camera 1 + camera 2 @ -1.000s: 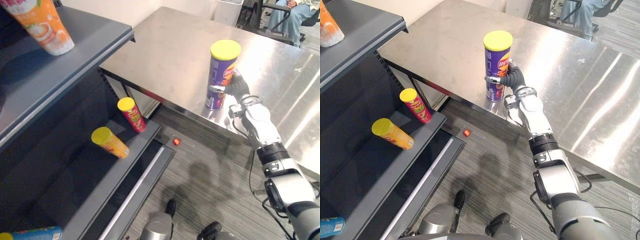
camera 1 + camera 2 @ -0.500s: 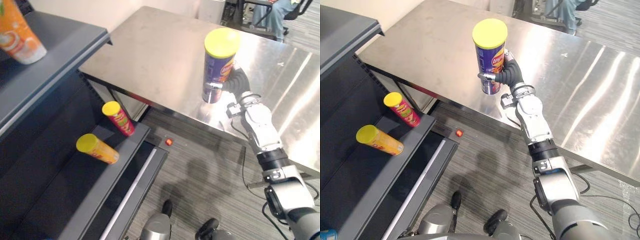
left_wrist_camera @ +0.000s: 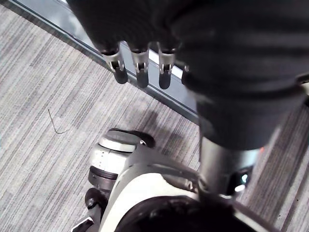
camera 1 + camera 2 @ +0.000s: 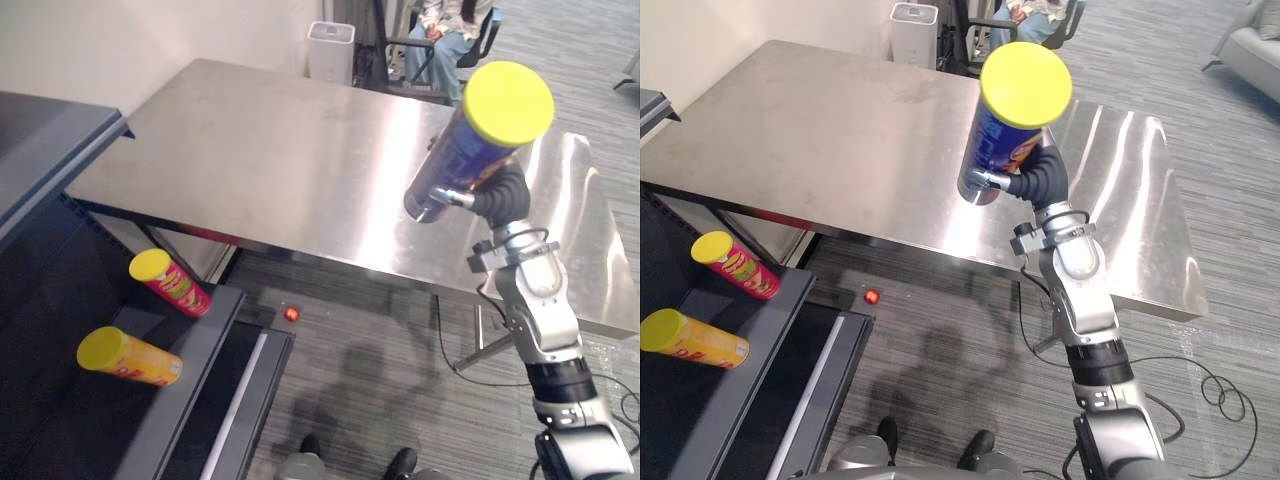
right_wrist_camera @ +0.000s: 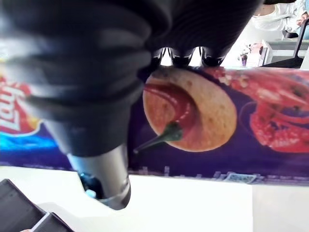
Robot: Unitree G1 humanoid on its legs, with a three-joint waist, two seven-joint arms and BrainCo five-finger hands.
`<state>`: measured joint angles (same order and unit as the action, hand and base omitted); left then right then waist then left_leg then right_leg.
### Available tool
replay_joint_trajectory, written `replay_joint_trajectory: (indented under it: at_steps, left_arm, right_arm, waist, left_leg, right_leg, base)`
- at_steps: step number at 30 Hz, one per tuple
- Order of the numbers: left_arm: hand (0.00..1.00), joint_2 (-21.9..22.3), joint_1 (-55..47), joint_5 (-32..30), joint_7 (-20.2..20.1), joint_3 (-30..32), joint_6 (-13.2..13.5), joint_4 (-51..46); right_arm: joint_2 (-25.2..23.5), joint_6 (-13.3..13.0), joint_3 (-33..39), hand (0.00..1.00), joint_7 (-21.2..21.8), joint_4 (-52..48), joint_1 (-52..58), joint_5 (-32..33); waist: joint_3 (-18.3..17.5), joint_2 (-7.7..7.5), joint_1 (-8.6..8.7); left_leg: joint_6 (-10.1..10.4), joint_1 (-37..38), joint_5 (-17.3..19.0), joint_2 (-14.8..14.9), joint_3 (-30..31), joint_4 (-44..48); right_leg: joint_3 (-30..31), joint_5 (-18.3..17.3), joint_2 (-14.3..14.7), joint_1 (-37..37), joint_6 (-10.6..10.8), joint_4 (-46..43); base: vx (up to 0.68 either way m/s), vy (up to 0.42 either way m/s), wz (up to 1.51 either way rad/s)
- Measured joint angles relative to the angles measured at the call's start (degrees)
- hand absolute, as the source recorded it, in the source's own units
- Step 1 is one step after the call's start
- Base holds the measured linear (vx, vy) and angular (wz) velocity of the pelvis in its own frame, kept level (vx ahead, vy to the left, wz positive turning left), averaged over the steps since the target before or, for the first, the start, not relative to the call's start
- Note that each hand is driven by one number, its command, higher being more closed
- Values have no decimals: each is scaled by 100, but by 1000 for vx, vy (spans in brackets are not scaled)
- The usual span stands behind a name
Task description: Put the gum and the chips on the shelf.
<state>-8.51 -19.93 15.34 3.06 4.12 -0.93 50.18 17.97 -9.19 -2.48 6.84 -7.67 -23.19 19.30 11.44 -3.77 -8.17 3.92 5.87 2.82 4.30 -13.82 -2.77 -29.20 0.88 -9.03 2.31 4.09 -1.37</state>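
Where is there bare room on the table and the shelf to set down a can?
The steel table is bare wherever it shows. On the shelf board, the free patch lies on the near side of the yellow can, toward the robot; the far end is crowded, the red can lying close beside the yellow one.

An office-like lab: steel table (image 4: 250, 160), carpet floor (image 4: 345, 300), display shelf (image 4: 60, 430), person (image 4: 446, 20) seated behind.

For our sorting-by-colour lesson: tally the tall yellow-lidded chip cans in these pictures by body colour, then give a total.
purple chip can with yellow lid, held in the right hand: 1
red chip can with yellow lid, on the dark grey shelf: 1
orange chip can with yellow lid, same shelf: 1
Total: 3
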Motion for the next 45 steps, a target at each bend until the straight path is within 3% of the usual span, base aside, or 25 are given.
replay_joint_trajectory:
  at_steps: [8, 10, 14, 23, 24, 27, 28, 29, 32, 34, 35, 38, 40, 42, 45]
  left_arm:
    - [0, 65, -3, 0, 129, 84, 30, 73]
    - [0, 145, -18, 0, 177, 275, 28, 139]
    - [0, 153, 7, 21, 241, 306, 8, 138]
    - [0, 399, -11, 492, 413, 609, -73, 11]
    - [0, 500, -16, 585, 413, 664, -57, 9]
    - [0, 575, -25, 882, 321, 656, -35, 8]
    - [0, 590, -19, 878, 297, 698, -49, 30]
    - [0, 645, -29, 871, 275, 719, -90, 46]
    - [0, 635, -66, 804, 234, 762, -95, 145]
    - [0, 640, -143, 604, 240, 763, -93, 224]
    - [0, 669, -158, 585, 233, 733, -92, 249]
    - [0, 645, -162, 576, 218, 690, -86, 291]
    - [0, 593, -101, 423, 217, 603, -63, 408]
    - [0, 564, -96, 361, 236, 528, -35, 464]
    - [0, 581, -101, 441, 244, 522, 101, 452]
  right_arm:
    - [-121, 52, 9, 100, 212, -336, 914, 219]
    - [-235, 52, 11, 100, 243, -389, 1028, 220]
    - [-343, 48, 17, 100, 269, -562, 1200, 382]
    - [-397, 54, -352, 100, 485, 64, 888, 443]
    - [-394, 54, -384, 100, 481, 256, 743, 443]
    - [-294, 51, -322, 100, 411, 427, 724, 435]
    - [-244, 36, -205, 100, 425, 423, 747, 431]
    - [-226, 23, 1, 100, 368, 419, 856, 425]
    - [-202, 21, 138, 100, 236, 401, 929, 424]
    - [-97, 17, 220, 100, 192, 351, 1023, 433]
    - [-29, 36, 201, 100, 185, 355, 1042, 429]
    - [-141, 39, 190, 100, 187, 271, 1258, 425]
    - [-223, 38, 230, 100, 155, 174, 1472, 417]
    - [-285, 37, 272, 100, 88, 175, 1472, 372]
    - [-309, 25, 392, 100, -23, 184, 1424, 324]
  waist:
    - [-191, 56, 42]
    - [-244, 42, 150]
    - [-248, 45, 169]
    - [-290, 171, 124]
    - [-249, 244, 82]
    - [-259, 342, 117]
    - [-291, 368, 184]
    - [-322, 456, 167]
    - [-337, 434, 268]
    - [-452, 608, 338]
    - [-520, 720, 295]
    - [-568, 659, 326]
    - [-658, 588, 419]
    - [-659, 577, 518]
    - [-648, 560, 415]
  left_leg:
    - [11, 242, 25, 47, -309, -100]
    - [8, 251, 41, 49, -350, -98]
    - [-1, 212, 126, 72, -382, 14]
    - [19, -690, 236, 149, 489, 1206]
    - [115, -845, 129, 155, 223, 1360]
    - [-127, -932, -602, -20, -946, 1000]
    - [-473, -879, -470, 32, -1634, 986]
    - [-1067, -784, 266, 403, -3142, 2015]
    - [-980, -353, 585, 472, -3876, 2491]
    - [-754, 3, 413, 647, -3789, 2146]
    - [-638, -63, 384, 476, -3626, 1740]
    - [-519, -59, 222, 121, -3306, 774]
    - [-566, -5, -155, -138, -2813, -119]
    - [-621, -51, -228, -171, -2566, -227]
    - [-632, 11, -231, -204, -2444, -213]
  right_leg:
    - [261, 94, 124, 96, -17, 159]
    - [276, 96, 126, 94, -13, 166]
    - [248, 82, 120, 88, -18, 138]
    - [-853, 19, 119, 449, -57, 326]
    - [-1092, -33, 106, 568, -66, 309]
    - [-1879, -210, -64, 823, -127, 346]
    - [-2277, -219, -105, 804, -191, 332]
    - [-2725, -258, -182, 852, -216, 243]
    - [-3204, -287, -442, 943, -169, 188]
    - [-3509, -280, -527, 849, -157, 4]
    - [-3536, -269, -581, 692, -153, -136]
    - [-3736, -198, -576, 568, -113, -225]
    - [-3937, -196, -633, 494, -107, -518]
    - [-3824, -235, -754, 493, -160, -794]
    - [-3608, -245, -1049, 488, -174, -1346]
  base:
    - [-14, -13, -19]
    - [-3, 0, -9]
    - [4, -1, -1]
    - [-4, -26, 62]
    - [-138, -31, 133]
    - [-145, 8, 136]
    - [-217, 143, 180]
    - [-192, 152, 154]
    - [-85, 80, 130]
    - [-78, 168, 112]
    - [-104, 241, 56]
    - [-135, 182, 67]
    - [-108, 83, 86]
    - [-46, -29, 84]
    - [-25, -15, 38]
